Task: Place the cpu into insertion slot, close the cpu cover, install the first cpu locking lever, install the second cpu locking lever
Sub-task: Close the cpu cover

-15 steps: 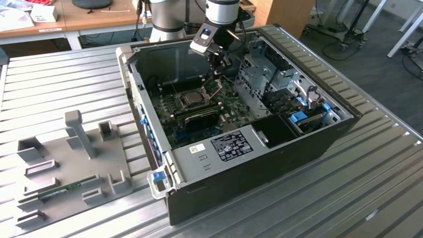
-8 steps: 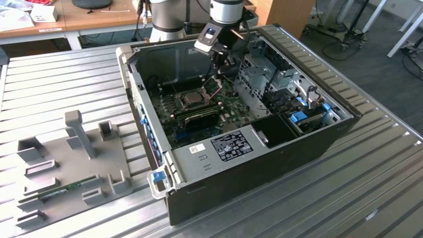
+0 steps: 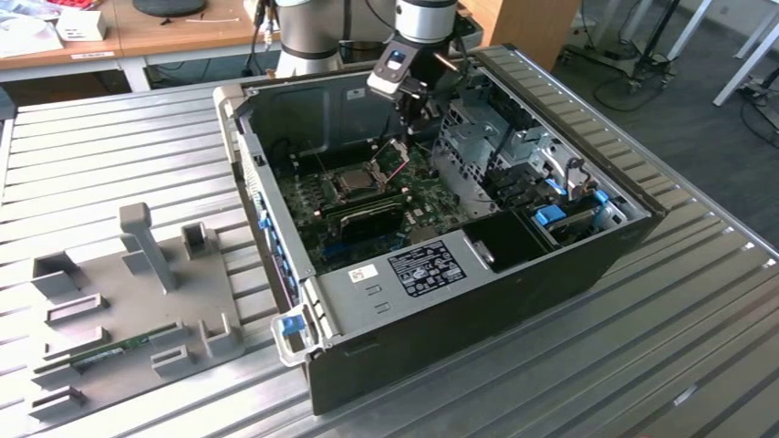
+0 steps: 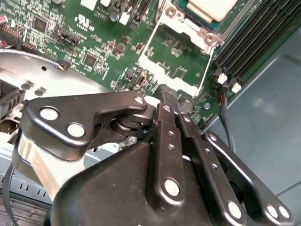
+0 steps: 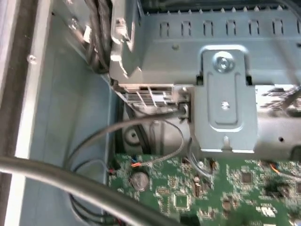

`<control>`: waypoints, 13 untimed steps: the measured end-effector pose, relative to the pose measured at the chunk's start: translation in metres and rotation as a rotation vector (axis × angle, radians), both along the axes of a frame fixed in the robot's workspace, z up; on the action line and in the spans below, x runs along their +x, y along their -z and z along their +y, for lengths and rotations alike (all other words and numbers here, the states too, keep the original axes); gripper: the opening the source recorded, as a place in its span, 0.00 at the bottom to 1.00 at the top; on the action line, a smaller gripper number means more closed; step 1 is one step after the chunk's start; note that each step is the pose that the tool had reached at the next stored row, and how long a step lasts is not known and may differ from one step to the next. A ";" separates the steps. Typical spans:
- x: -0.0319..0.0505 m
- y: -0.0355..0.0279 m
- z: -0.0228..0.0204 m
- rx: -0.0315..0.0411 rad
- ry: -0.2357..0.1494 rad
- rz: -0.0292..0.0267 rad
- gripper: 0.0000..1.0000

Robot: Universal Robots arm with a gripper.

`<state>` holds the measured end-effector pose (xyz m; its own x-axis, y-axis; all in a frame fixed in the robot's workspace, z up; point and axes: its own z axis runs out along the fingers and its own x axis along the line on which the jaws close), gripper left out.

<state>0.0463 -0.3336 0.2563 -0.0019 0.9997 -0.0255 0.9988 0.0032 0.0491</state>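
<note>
One gripper [image 3: 414,123], mine, reaches down into an open case [image 3: 487,310] lying on a ribbed table [image 3: 681,365].

Second wrist view:
- **Fingers** [image 4: 165,122]: drawn together, with no gap visible between them. The gripper's tip sits at the free edge of the cover [image 4: 157,67]. It does not pinch that edge; I cannot tell whether it touches it.
- **Cover:** open and tilted up off the slot [image 3: 328,189]. The green board [image 4: 94,42] shows through its window.
- **Cpu** [image 4: 214,7]: seated flat in the slot, pale metal top up, uncovered.
- **Memory slots** [image 4: 249,42]: long and black, just beside the slot.

Exterior view:
- **Cover:** a thin bright frame standing at the cpu's edge, on the exterior view's right of it and directly beneath my gripper.
- **Fixture plate** [image 3: 134,301]: grey, resting on the table to the exterior view's left of the case.
- **Memory stick** [image 3: 116,351]: lies on the plate, well apart from my gripper.

First wrist view:
- **Bracket** [image 5: 225,94]: grey, on the case's inner wall above the board.
- **Cable** [image 5: 70,179]: thick and grey, crossing in front.
- **Coin cell** [image 5: 139,180]: on the board, near its edge.
</note>
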 end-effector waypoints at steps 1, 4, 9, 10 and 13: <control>0.0014 0.0000 0.0000 0.0000 0.000 0.0000 0.10; 0.0049 0.0000 0.0000 0.0000 0.000 0.0000 0.10; 0.0069 0.0000 0.0000 0.0000 0.000 0.0000 0.10; 0.0069 0.0000 0.0000 -0.0001 0.000 0.0000 0.10; 0.0069 0.0007 0.0000 0.0003 0.000 -0.0001 0.10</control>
<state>0.0532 -0.3336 0.2557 -0.0019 0.9997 -0.0252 0.9988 0.0031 0.0492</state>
